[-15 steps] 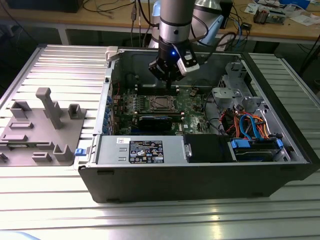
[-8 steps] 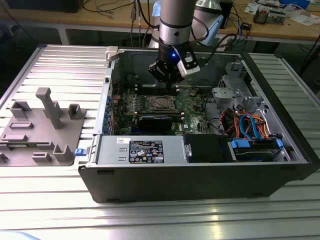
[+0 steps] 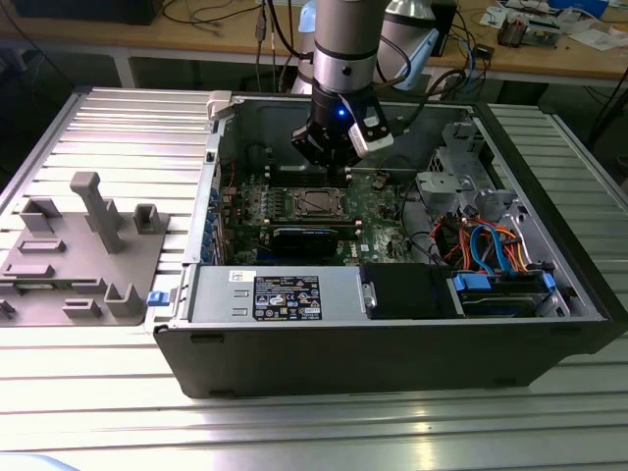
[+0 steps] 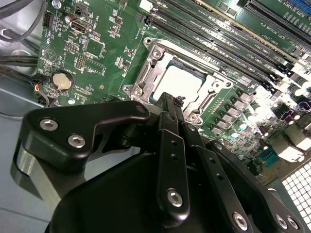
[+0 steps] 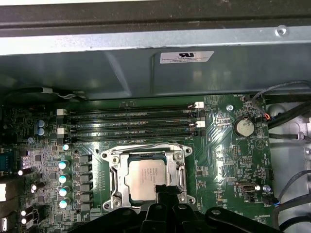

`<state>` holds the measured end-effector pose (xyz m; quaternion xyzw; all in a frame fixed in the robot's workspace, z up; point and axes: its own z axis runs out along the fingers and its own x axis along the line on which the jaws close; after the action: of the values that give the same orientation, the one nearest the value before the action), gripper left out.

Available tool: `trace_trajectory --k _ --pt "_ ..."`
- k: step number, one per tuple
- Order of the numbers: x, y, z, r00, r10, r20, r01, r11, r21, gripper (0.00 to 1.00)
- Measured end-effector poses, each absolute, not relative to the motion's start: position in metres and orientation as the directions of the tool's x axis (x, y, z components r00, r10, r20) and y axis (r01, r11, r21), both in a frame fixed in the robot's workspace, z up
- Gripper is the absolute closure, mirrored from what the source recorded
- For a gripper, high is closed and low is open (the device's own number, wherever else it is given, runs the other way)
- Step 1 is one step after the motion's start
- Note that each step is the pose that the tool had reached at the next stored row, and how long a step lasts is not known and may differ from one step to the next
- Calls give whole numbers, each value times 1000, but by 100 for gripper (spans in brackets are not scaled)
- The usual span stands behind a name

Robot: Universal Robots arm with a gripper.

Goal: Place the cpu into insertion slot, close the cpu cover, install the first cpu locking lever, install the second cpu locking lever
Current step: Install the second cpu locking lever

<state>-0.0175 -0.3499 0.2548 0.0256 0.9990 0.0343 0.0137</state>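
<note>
Nearest in the exterior view: the dark wall of an open computer case (image 3: 392,353), with a labelled power supply (image 3: 280,294) just behind it. To the exterior view's left, on the ribbed table (image 3: 128,128), a grey fixture tray (image 3: 78,265).

Further in, on the green motherboard (image 3: 383,201): the cpu (image 3: 316,203), lying flat with its dull silver face up. Framed by the window of the cpu cover (image 5: 119,177), which is folded down around it.

Poised just over the cover's edge: the gripper (image 4: 171,102), black fingers (image 4: 167,145) clenched tip to tip with nothing between them.

Beyond the cover in the first wrist view: long black memory slots (image 5: 131,124), then the grey case wall. Farthest off, a cluttered wooden bench (image 3: 196,39).
</note>
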Motion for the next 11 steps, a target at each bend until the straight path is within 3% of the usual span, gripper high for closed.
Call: trace_trajectory --k 11 --pt "-17 -350 258 -998 52 -26 50 996 68 89"
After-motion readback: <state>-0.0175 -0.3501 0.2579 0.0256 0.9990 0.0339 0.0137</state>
